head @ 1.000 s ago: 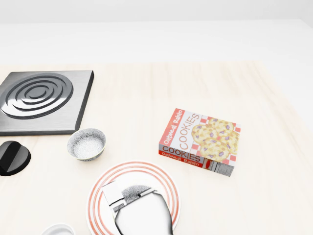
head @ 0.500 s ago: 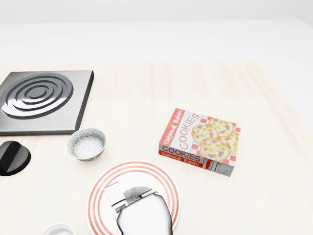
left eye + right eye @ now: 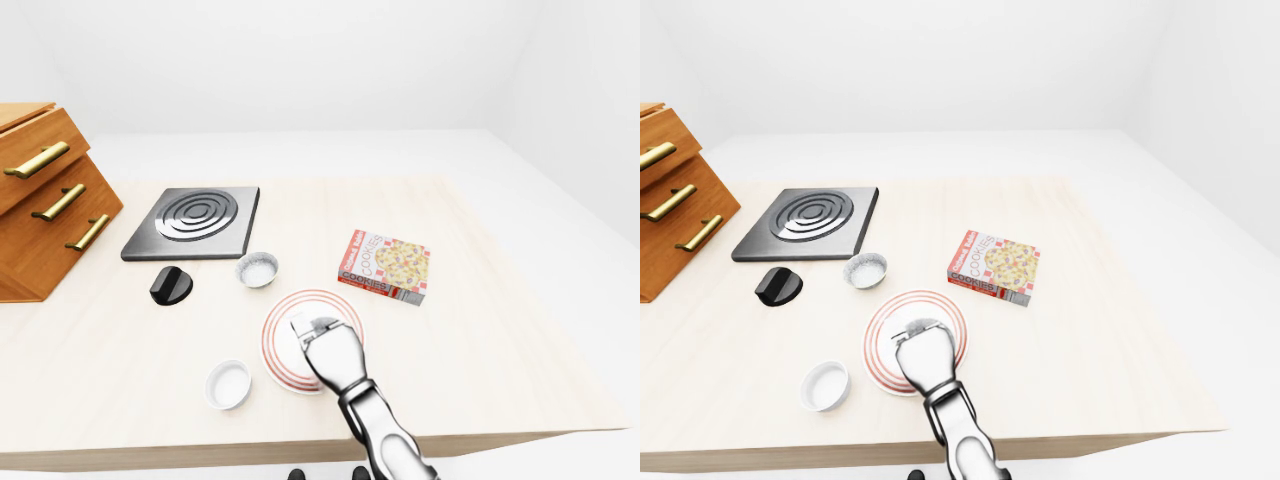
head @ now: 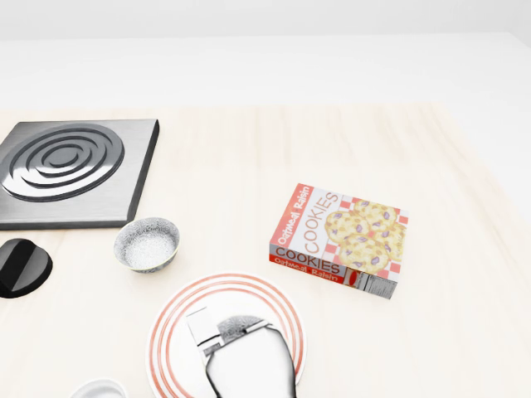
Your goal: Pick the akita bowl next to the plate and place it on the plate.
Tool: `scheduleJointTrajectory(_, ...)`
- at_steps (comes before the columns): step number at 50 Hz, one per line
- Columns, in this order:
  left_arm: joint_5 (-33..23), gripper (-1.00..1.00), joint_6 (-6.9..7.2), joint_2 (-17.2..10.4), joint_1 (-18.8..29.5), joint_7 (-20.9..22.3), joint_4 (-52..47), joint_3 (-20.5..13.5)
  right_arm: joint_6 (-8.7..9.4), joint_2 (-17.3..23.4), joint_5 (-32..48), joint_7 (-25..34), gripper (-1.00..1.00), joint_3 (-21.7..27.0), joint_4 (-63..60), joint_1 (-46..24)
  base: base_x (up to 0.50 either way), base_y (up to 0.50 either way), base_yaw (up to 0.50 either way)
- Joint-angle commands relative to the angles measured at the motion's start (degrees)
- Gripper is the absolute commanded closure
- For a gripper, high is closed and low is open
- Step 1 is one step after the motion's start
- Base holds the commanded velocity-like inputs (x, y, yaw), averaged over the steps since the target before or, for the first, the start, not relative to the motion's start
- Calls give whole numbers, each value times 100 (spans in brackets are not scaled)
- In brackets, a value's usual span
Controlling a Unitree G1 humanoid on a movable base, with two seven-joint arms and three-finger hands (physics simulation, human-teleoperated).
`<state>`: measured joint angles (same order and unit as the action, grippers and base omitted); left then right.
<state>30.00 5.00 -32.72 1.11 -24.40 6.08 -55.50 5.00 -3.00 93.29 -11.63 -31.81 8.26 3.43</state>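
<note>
The akita bowl [image 4: 148, 244], small with a speckled grey-and-white surface, stands upright on the wooden table just off the upper left of the plate. The plate [image 4: 177, 300] is white with red rings and lies at the bottom centre of the head view. My right hand [image 4: 217, 325] comes up from the bottom edge and hovers over the plate's middle, hiding part of it. Its fingers point toward the top of the view and hold nothing. The hand is below and to the right of the akita bowl, apart from it. My left hand does not show in any view.
A plain white bowl [image 3: 228, 384] sits at the plate's lower left. A cookie box [image 4: 340, 240] lies to the right. A grey stove burner [image 4: 66, 166] and a black knob [image 4: 21, 267] are at the left. A wooden drawer cabinet [image 3: 40, 200] stands at the far left.
My right hand has drifted slightly to the right and lower over the plate. The bowls, the box and the camera have not moved.
</note>
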Motion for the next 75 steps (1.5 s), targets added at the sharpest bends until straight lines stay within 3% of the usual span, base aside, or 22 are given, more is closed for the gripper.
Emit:
scheduleJointTrajectory(1, 11, -100, 0, 17, -21, -16, -104, -32, 0, -85, 278, -194, 100, 90, 250, -160, 0, 0, 0)
scheduleJointTrajectory(72, 19, -100, 0, 39, -5, -28, -200, -64, 0, -222, 356, -319, 100, 167, 777, -328, 0, 0, 0)
scheduleJointTrajectory(73, 22, -100, 0, 39, -6, -28, -199, -67, 0, -221, 354, -258, 94, 152, 691, -298, 0, 0, 0)
scheduleJointTrajectory(74, 18, -100, 0, 35, 0, -25, -184, -61, 0, -211, 349, -124, -40, 127, 527, -244, 0, 0, 0)
scheduleJointTrajectory(75, 20, -100, 0, 35, 0, -24, -180, -59, 0, -197, 350, -70, -75, 117, 491, -228, 0, 0, 0)
